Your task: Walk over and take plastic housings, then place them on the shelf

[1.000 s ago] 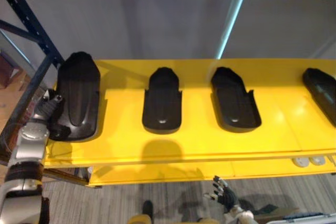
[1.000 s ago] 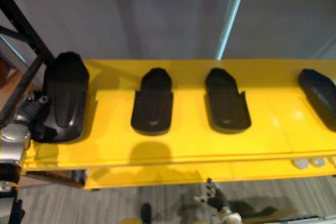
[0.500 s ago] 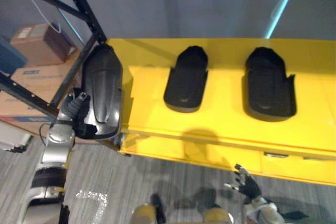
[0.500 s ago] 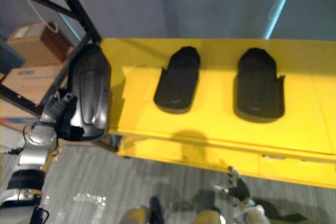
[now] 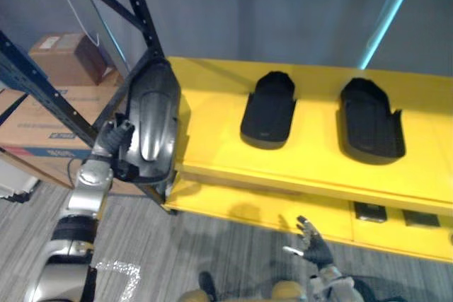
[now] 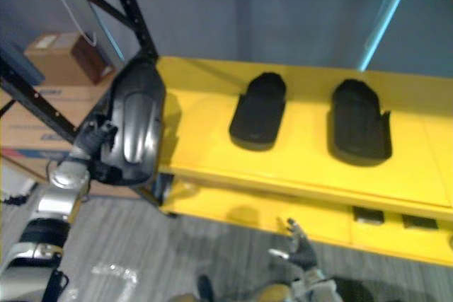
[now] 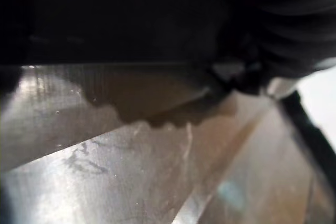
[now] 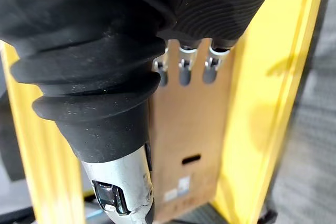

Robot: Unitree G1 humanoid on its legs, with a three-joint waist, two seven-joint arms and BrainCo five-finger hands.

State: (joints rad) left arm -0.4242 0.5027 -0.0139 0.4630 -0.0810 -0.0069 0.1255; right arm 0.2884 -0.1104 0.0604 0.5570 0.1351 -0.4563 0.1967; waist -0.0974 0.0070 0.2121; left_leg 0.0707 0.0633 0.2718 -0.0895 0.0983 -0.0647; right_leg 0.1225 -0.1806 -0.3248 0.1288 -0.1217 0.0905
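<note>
holding a black plastic housing (image 5: 152, 122) at the yellow shelf's (image 5: 212, 148) nine o'clock end, the robot's left hand (image 5: 115, 143) grips its near edge beside the dark shelf frame (image 5: 138, 12). a second housing (image 5: 269, 109) and a third housing (image 5: 371, 122) lie toward one and three o'clock. the right hand (image 5: 311, 247) hangs loose-fingered, empty, at five o'clock. pickup looks done; likely next, lower it onto that end of the shelf and let go.

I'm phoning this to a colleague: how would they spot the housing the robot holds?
Find the yellow shelf; go to its left end, beside the dark rack post. The black housing there hangs off the edge in the left hand, shiny back up, unlike the two housings lying flat farther right.
</note>
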